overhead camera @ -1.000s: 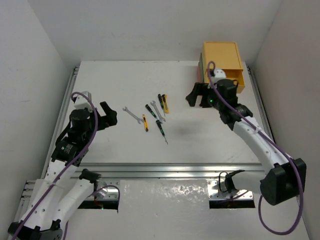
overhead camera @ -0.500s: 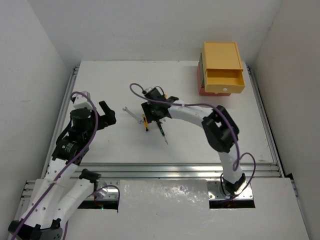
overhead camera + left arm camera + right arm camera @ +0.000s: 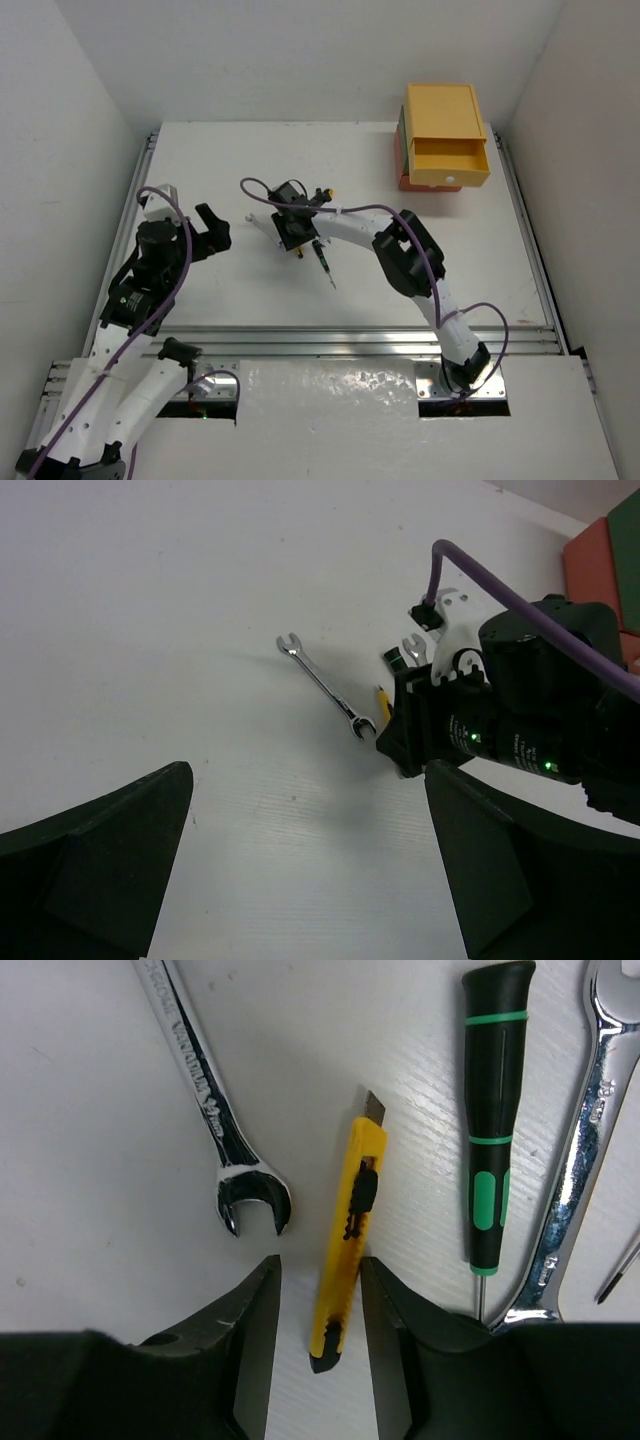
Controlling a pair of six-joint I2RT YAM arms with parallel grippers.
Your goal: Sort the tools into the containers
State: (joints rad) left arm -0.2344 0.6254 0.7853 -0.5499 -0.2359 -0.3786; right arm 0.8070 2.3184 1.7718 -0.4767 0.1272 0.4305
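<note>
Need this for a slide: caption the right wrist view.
Closing right hand straddles a yellow knife lying between a silver wrench and a green-marked screwdriver.

The right gripper straddles the yellow knife, a narrow gap on the left side only. The wrench lies just beside one finger, the screwdriver just beside the other; bare table beyond the wrench.

You're seeing wrench shining as polished, mirror-glossy metal; knife showing smooth yellow plastic; screwdriver showing matt black handle; table looking matt white, faintly ribbed.
</note>
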